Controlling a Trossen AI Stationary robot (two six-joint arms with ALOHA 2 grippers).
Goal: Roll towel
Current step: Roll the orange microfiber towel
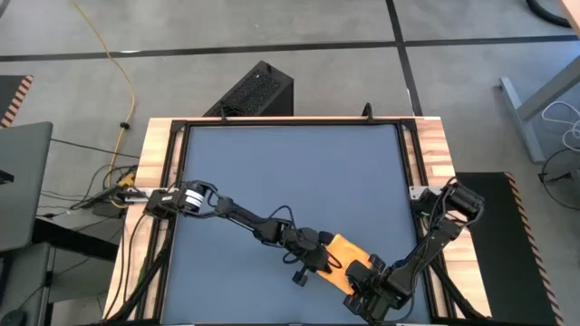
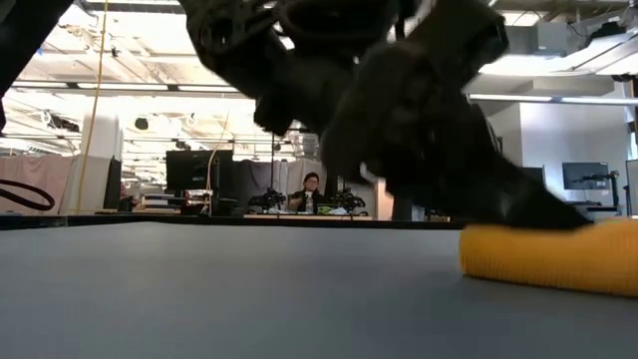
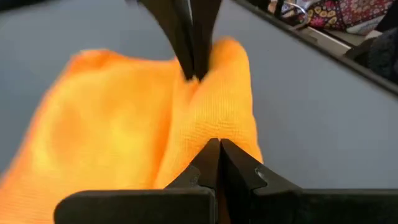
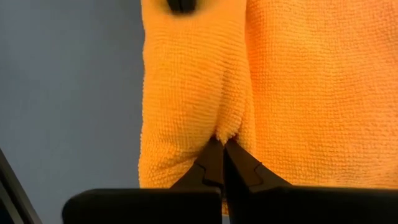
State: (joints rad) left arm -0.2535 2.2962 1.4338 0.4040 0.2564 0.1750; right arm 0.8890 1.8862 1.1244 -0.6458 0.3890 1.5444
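Towel point(image 4: 199, 93): knitted, ribbed microfibre, yellow-orange, soft, with a rounded rolled fold along one edge; it lies on the smooth dark blue tabletop point(image 1: 290, 172) near the front edge, right of centre. R gripper point(image 4: 222, 144): thin dark tapered fingers pressed together, tips pinching a pucker of the fold. L gripper point(image 3: 219, 144): jaws likewise closed, nipping the same roll from the opposite side; in low view the roll point(image 2: 548, 257) reads as a plump cylinder beneath the dark L gripper.

the dark blue tabletop point(image 1: 290, 172) lies bare from 10 through 12 to 2 o'clock; both arms meet over the towel point(image 1: 349, 261) near the 5 o'clock edge.
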